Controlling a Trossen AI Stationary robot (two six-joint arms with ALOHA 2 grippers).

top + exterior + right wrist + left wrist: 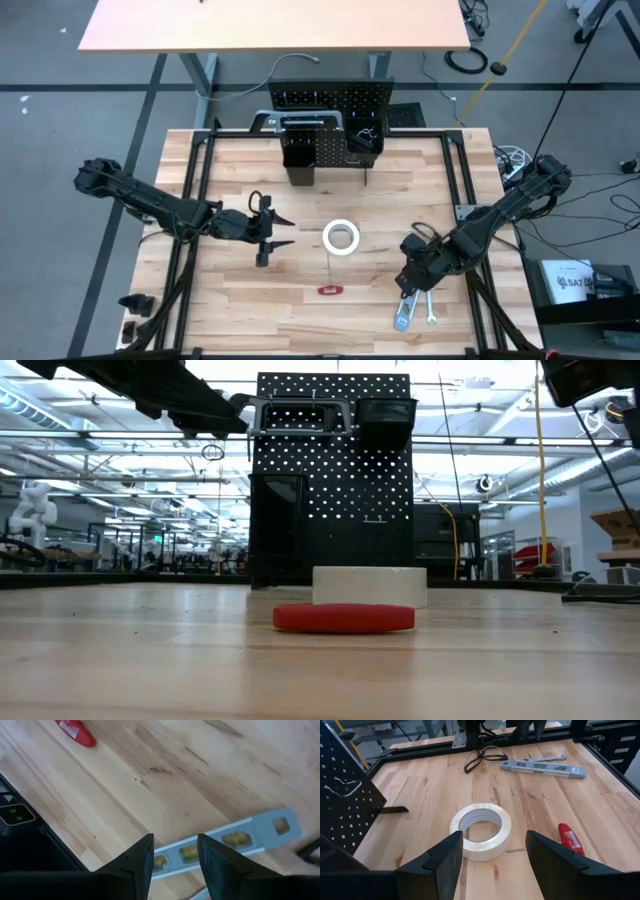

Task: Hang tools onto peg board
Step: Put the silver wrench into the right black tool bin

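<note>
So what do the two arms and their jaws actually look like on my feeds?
Both arms are dark, near-black, built of slim jointed segments with bulkier rounded joints. The left gripper ends in two flat, tapering black fingers with angular, wedge-like faces. The right gripper has matching black fingers. Thin black cables loop beside each wrist. No markings or labels are visible on either arm.

White tape roll (340, 238) flat before upright peg board (330, 100).

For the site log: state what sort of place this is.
Likely a robotics lab or workshop: a wooden bench with a peg board, another robot behind, open industrial ceiling.
</note>
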